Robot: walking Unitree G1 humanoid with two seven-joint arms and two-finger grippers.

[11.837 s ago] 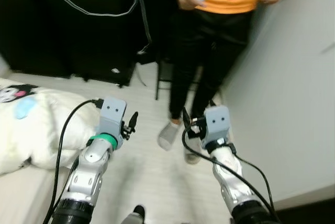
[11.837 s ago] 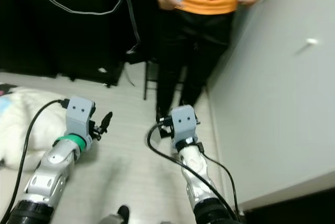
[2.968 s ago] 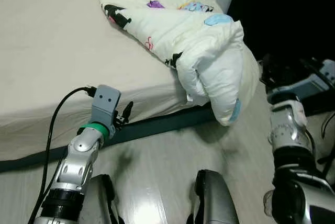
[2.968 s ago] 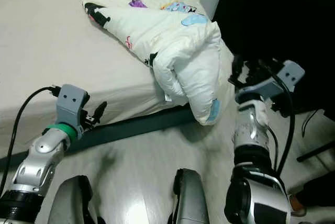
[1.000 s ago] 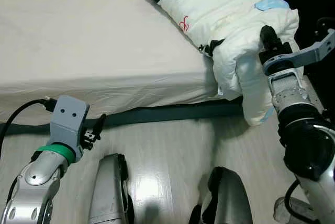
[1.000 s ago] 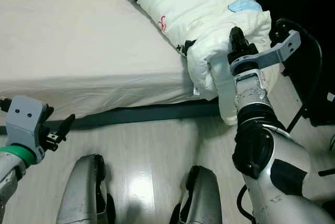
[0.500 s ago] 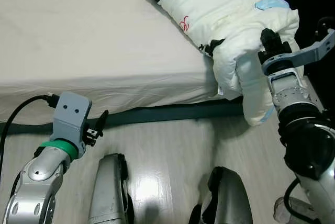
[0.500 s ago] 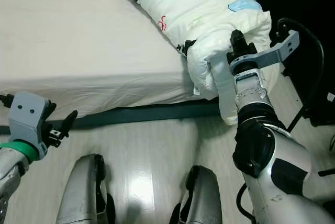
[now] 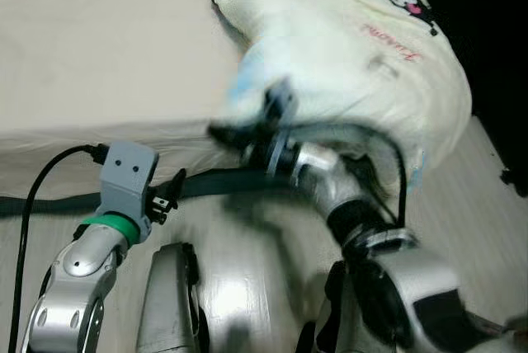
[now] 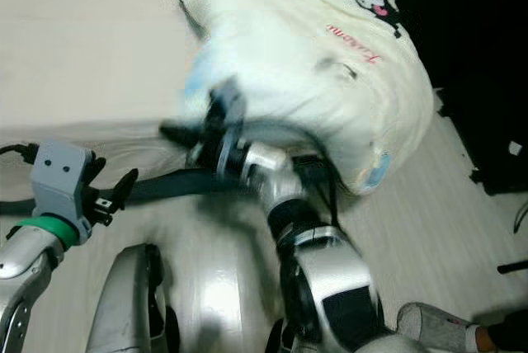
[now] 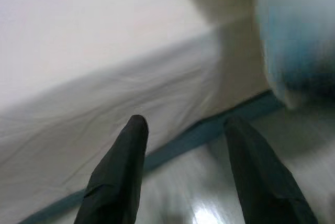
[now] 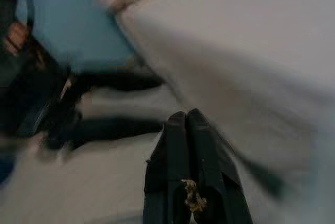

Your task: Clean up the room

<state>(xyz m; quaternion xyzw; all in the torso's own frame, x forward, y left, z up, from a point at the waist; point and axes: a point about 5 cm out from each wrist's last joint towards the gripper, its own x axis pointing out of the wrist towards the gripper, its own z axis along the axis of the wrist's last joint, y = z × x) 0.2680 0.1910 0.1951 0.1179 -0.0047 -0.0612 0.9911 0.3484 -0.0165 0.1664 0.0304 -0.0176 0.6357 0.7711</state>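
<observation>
Bed (image 9: 99,56) with quilt (image 9: 363,64) lying diagonally, end overhanging floor. Right end effector (image 12: 189,130), fingers together, blurred at quilt; left end effector (image 11: 183,140), fingers apart, low beside mattress.

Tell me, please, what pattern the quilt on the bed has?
Cream quilt with cartoon characters, clearest in the left eye view.

1 bed (image 9: 99,56) w/ 1 cartoon-print duvet (image 9: 355,48) on it. 2 robot arms, 2 grippers: left gripper (image 11: 183,130), right gripper (image 12: 187,122). 1 slippered foot (image 10: 433,326) at floor corner.
</observation>
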